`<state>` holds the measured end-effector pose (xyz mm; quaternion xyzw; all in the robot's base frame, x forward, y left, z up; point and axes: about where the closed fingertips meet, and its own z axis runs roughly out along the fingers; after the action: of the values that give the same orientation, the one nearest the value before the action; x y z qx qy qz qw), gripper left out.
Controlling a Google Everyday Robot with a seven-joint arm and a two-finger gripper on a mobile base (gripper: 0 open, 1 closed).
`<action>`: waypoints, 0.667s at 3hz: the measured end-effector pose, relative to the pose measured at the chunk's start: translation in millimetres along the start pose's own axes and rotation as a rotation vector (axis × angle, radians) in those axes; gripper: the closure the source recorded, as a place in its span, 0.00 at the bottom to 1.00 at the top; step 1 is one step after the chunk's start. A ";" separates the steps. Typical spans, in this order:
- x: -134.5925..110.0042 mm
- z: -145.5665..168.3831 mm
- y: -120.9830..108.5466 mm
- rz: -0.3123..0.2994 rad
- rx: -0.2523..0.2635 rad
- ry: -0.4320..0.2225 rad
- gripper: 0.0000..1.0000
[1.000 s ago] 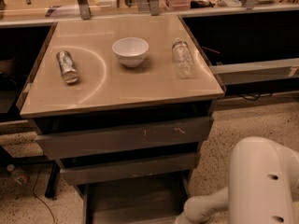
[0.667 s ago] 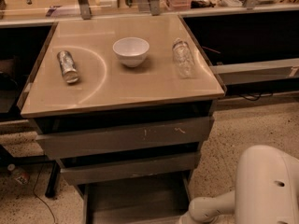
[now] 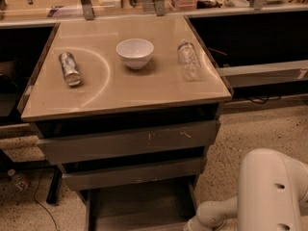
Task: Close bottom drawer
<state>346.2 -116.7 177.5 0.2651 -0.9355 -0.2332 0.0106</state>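
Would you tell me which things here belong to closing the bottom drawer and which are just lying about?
For the job: bottom drawer, pulled open; robot arm low beside it, gripper out of view below the frame.
Lying about: white bowl, metal can, clear plastic bottle, on the tabletop.

Legible texts, labels, brands, numbers, signs: none. Can (image 3: 70, 68) on worktop (image 3: 144, 90): markings cannot be made out. Tool: past the lower frame edge, at the end of the white arm (image 3: 216, 213) beside the bottom drawer (image 3: 139, 206).
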 end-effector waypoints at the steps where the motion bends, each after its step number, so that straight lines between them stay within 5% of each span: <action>1: -5.3 -5.1 -2.2 -0.001 0.028 0.004 1.00; 2: -5.7 -5.1 -2.0 -0.001 0.029 0.004 0.83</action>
<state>352.8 -117.6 181.7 0.2662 -0.9387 -0.2189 0.0085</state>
